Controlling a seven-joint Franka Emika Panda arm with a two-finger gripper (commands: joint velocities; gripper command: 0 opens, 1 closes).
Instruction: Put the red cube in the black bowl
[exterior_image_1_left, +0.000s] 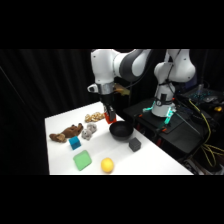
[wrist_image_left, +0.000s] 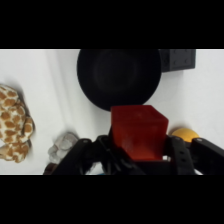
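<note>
Here we see the gripper clamped on the red cube, held above the white bench just beside the rim of the black bowl. Near the bowl sits a dark grey cube; a yellow ball lies nearer the front.

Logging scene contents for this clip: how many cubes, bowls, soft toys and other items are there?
Cubes: 3, namely red cube in the end effector, blue cube, dark grey cube
Bowls: 1, black bowl
Soft toys: 3
Green block: 1
Yellow ball: 1
Total: 9
</note>
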